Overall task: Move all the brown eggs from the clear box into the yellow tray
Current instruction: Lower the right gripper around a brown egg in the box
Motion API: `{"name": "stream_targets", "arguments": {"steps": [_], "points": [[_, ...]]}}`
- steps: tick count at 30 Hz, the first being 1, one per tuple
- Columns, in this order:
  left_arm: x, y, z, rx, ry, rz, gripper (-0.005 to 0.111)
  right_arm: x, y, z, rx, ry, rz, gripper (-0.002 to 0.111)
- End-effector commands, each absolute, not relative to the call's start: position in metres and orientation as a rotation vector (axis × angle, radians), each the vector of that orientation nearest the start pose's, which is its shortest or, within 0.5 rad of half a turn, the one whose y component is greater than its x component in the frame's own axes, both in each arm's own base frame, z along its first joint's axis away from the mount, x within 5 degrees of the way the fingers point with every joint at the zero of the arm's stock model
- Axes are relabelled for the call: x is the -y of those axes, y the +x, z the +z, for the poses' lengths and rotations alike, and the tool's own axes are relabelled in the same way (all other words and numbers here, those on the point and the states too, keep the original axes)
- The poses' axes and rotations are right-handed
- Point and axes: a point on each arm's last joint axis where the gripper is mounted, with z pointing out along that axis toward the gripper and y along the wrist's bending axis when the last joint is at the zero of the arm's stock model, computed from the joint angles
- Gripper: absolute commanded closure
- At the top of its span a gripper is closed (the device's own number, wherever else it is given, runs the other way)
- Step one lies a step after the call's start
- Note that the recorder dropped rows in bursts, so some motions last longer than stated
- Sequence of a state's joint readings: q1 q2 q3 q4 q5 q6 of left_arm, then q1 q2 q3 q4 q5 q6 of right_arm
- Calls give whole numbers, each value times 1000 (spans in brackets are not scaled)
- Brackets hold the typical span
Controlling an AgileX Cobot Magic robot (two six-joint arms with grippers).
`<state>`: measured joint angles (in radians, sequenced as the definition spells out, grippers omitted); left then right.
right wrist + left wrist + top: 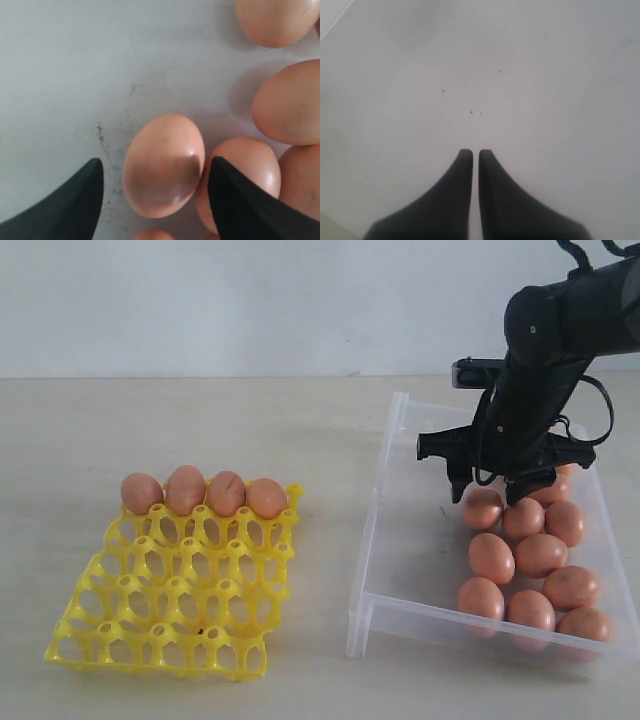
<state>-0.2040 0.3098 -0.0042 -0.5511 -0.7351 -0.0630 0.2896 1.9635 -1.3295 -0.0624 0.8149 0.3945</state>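
The yellow tray lies at the left, and its back row holds several brown eggs. At the right, the clear box holds several more brown eggs bunched in its right half. My right gripper hangs open just above the box. One egg lies between its fingers, untouched on the left side and very close to the right finger. My left gripper is shut with nothing in it, over a plain white surface; the exterior view does not show it.
The tray's front three rows of cups are unfilled. The left half of the box floor is bare. Beige tabletop separates the tray and box. A white wall stands behind.
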Motion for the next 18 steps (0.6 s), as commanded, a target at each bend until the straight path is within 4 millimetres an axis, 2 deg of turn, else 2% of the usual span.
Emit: {"name": "stream_targets", "arguments": {"steps": [1, 3, 7, 11, 13, 15, 18], "points": [[-17, 74, 247, -1077, -480, -407, 103, -106, 378, 162, -2914, 112, 12, 56], [-17, 74, 247, -1077, -480, -407, 103, -107, 379, 159, -2916, 111, 12, 56], [-17, 74, 247, -1077, -480, -407, 103, -107, 380, 146, -2946, 127, -9, 67], [-17, 74, 247, -1077, -480, -407, 103, -106, 381, 136, -2963, 108, -31, 71], [-17, 74, 247, -1077, -480, -407, 103, -106, 383, 137, -2946, 55, -41, 84], [-17, 74, 247, -1077, -480, -407, 103, -106, 384, 137, -2935, -13, -40, 107], [-17, 74, 247, -1077, -480, -407, 103, -108, 388, 138, -2887, -75, -20, 108]]}}
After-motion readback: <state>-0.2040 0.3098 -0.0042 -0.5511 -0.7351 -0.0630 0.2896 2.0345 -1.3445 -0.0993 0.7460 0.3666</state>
